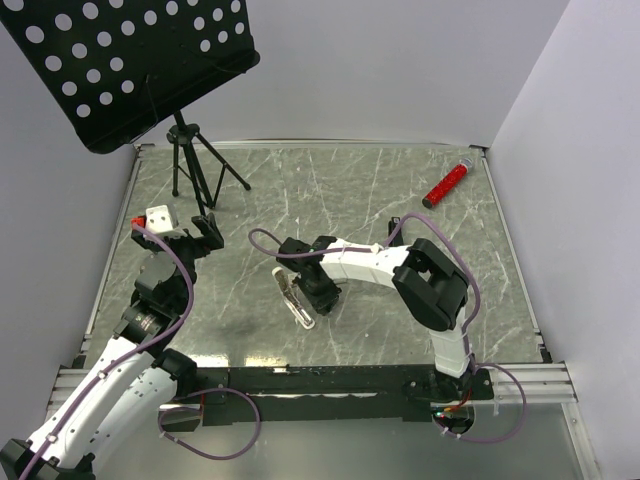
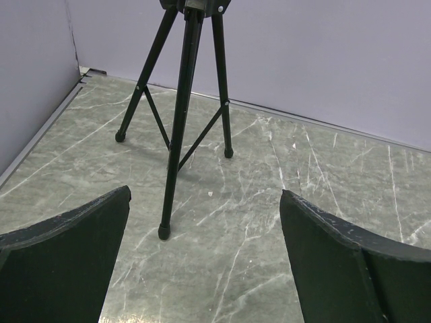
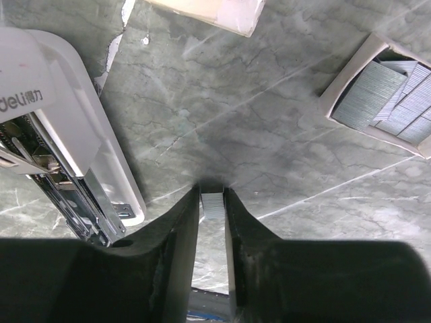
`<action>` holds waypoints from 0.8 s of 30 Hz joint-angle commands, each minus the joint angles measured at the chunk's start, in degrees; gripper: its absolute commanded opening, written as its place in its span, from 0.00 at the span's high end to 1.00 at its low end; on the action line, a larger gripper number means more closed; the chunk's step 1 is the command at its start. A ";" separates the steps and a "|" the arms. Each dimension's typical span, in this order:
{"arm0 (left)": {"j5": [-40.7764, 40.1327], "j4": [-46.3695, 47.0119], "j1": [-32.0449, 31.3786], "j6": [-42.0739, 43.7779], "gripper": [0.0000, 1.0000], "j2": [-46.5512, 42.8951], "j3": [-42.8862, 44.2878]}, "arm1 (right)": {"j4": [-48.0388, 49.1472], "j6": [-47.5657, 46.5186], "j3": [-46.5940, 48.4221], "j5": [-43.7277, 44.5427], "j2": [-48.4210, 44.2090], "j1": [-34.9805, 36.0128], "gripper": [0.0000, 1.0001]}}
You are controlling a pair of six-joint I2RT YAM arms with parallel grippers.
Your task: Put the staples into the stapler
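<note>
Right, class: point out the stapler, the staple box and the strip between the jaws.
stapler point(image 3: 67, 121), right wrist view, white cover.
staple box point(image 3: 347, 68), right wrist view, cardboard rim.
staple strip point(image 3: 213, 204), right wrist view, visible end.

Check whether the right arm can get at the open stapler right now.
Probably yes: the stapler lies open beside the right gripper, its metal rail exposed, with only bare table between them.

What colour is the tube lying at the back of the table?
The tube is red; the top view shows it best.

shiny metal staples point(image 3: 369, 101), smooth marbled table point(image 3: 269, 134)
</note>
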 commanded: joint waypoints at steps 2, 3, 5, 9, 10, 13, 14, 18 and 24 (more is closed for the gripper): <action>-0.28 1.68 0.15 -0.04 0.03 0.12 -0.15 | -0.31 -0.56 -0.25 2.28 -0.91 0.33 0.74; -0.28 1.68 0.15 -0.04 0.03 0.12 -0.15 | -0.31 -0.56 -0.26 2.37 -1.26 0.42 0.75; -0.28 1.59 0.15 -0.04 0.03 0.21 -0.15 | -0.14 -0.21 -0.26 2.98 -2.49 0.42 0.76; -0.28 1.59 0.24 -0.04 0.03 0.21 -0.15 | -0.31 -0.03 0.62 4.04 -5.03 0.33 0.78; -0.37 1.59 0.15 -0.12 0.03 -0.05 0.03 | -0.31 -0.03 1.23 4.22 -6.26 0.42 0.78; -0.46 1.59 0.15 -0.12 0.03 -0.06 -0.06 | 0.04 0.05 2.46 4.74 -8.64 0.33 0.78; -0.46 1.50 0.15 -0.12 0.03 -0.06 -0.06 | 0.30 0.32 2.73 4.75 -9.08 0.42 0.78; -0.63 1.50 0.15 -0.12 0.03 -0.23 -0.06 | 2.76 0.67 3.61 3.52 -12.15 0.59 0.78; -0.72 1.50 0.15 -0.21 0.03 -0.49 0.03 | 7.24 1.28 3.87 2.99 -13.30 2.26 0.78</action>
